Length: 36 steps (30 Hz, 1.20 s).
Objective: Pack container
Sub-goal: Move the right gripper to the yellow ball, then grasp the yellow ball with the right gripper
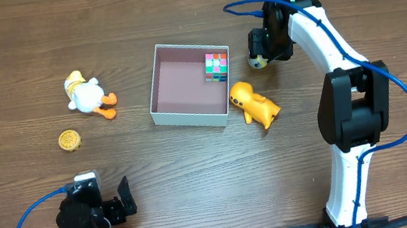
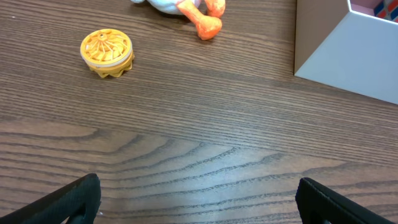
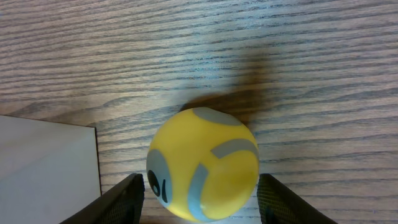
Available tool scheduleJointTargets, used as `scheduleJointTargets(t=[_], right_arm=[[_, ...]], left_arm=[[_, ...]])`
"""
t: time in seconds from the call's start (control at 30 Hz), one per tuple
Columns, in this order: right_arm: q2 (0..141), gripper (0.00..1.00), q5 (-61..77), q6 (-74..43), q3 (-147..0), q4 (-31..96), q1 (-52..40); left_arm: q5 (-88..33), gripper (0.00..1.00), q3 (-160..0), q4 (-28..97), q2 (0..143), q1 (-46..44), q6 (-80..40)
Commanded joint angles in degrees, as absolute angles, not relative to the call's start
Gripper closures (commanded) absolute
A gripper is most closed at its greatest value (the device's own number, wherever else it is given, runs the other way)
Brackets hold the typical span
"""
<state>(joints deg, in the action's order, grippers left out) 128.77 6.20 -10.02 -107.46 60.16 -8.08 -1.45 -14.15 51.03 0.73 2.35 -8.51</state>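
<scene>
Closest to the robot, at the near left of the wooden table, the left gripper hangs well above the wood. Its two black fingers stand wide apart and nothing is between them.

A little further on the left side lies a small round yellow disc with a ribbed top. Beyond it, a white toy duck with orange feet lies on its side. Both are well apart from the box.

Near the middle of the table sits the container, a shallow square box with white walls and a pinkish-brown floor. It is upright and open at the top. One thing is inside: a cube of many colours, placed in the far right corner against the walls. Just beside the near right corner of the container, outside it, lies a yellow toy animal.

At the far right, past this animal and near the far right corner of the container, a yellow ball with grey stripes rests on the table. The right gripper is lowered over it. Its fingers are partly open and stand one on each side of the ball, very close to its surface. Whether they already press the ball or only stand beside it cannot be told.
</scene>
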Motion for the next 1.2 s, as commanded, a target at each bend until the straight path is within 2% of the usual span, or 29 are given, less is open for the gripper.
scheduleJointTargets(t=[0.0,0.1,0.17,0.3,0.37,0.47,0.57,0.63,0.83,0.87,0.93,0.97,1.17], right_arm=[[128.66,0.39,6.59,-9.63,-107.15,60.05,-8.14],[129.05,0.39,6.59,-9.63,-107.13,60.18,-8.14],[129.25,0.31,6.59,-9.63,-107.13,60.05,-8.14],[129.29,0.31,6.59,-9.61,-107.13,59.66,-8.14],[129.36,0.39,6.59,-9.61,-107.13,59.64,-8.14],[129.47,0.57,6.59,-9.61,-107.13,59.66,-8.14],[129.82,0.59,6.59,-9.61,-107.13,59.79,-8.14],[129.95,0.66,6.59,-9.61,-107.13,59.94,-8.14],[129.95,0.68,6.57,-9.17,-107.15,59.79,-8.14],[129.95,0.61,6.55,-8.95,-107.15,59.66,-8.14],[129.95,0.29,6.55,-8.95,-107.15,59.42,-8.14],[129.95,0.21,6.57,-8.95,-107.15,59.24,-8.14],[129.95,0.20,6.61,-7.46,-107.15,58.94,-8.14]], left_arm=[[-1.30,0.00,-13.96,50.76,0.32,2.63,-7.27],[-1.30,0.00,-13.96,50.76,0.30,2.63,-7.27],[-1.30,0.00,-13.96,50.76,0.32,2.63,-7.27],[-1.30,0.00,-13.96,50.76,0.32,2.63,-7.27],[-1.30,0.00,-13.96,50.76,0.32,2.63,-7.27],[-1.30,0.00,-13.96,50.76,0.30,2.63,-7.27],[-1.30,0.00,-13.96,50.76,0.30,2.63,-7.27],[-1.30,0.00,-13.96,50.76,0.32,2.63,-7.27],[-1.30,0.00,-13.96,50.76,0.32,2.63,-7.27],[-1.30,0.00,-13.96,50.76,0.32,2.63,-7.27],[-1.30,0.00,-13.96,50.76,0.32,2.63,-7.27],[-1.30,0.00,-13.96,50.76,0.32,2.63,-7.27],[-1.30,0.00,-13.96,50.76,0.32,2.63,-7.27]])
